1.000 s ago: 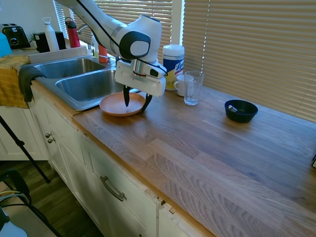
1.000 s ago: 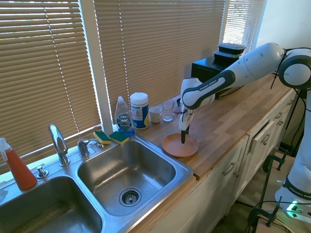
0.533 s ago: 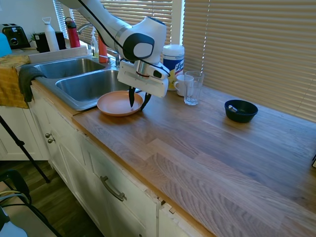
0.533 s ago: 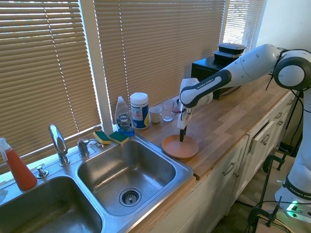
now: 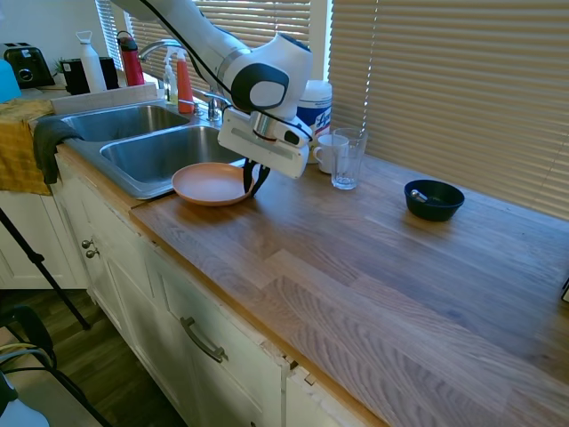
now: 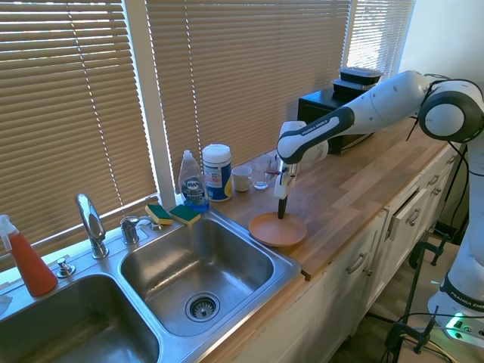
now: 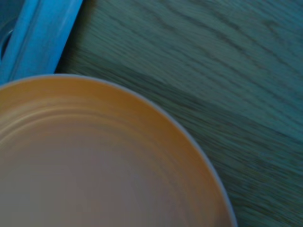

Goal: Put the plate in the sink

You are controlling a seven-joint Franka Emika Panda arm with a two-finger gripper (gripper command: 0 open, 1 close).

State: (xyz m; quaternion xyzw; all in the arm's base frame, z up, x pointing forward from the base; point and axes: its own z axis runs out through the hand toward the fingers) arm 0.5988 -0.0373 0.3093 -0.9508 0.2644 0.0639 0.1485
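Our hand (image 5: 252, 181) now grips the plate (image 5: 212, 183) at its near rim and has dragged it along the surface (image 5: 373, 258) toward the sink (image 5: 156, 151); it overlaps the sink's edge.

Kitchen, daylit. Long wood-plank countertop (image 5: 373, 267) runs the length of the room, oak-toned, visible grain. White cabinets (image 5: 169, 311) below, with metal bar handles (image 5: 203, 341) and small knobs. Behind the countertop, wide windows covered by tan horizontal blinds (image 6: 242, 68), slats mostly closed; brighter light leaks through the far blind (image 6: 378, 26) at the right in the second exterior view. White window frame post (image 6: 144, 98) between blinds. Dark wood floor (image 5: 98, 356) in front of the cabinets. Pale wall (image 6: 446, 34) at the far right corner.
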